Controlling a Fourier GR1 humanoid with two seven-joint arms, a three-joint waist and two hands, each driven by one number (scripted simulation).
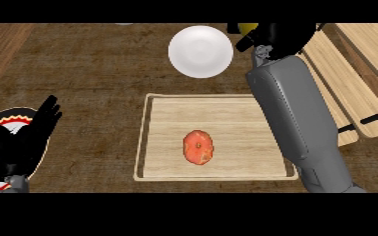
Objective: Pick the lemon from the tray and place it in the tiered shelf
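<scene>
My right hand (275, 36) is stretched to the far right of the counter, next to the wooden tiered shelf (347, 82). Its fingers are curled round the yellow lemon (247, 28), of which only a small part shows at the hand's left side. The wooden tray (166, 130) lies in the middle of the counter, below and left of that hand. My left hand (33, 130) rests open at the left edge, fingers up.
An orange-red tomato (198, 147) lies on the tray. A white plate (200, 51) sits beyond the tray, just left of my right hand. My grey right forearm (295, 115) crosses the tray's right edge.
</scene>
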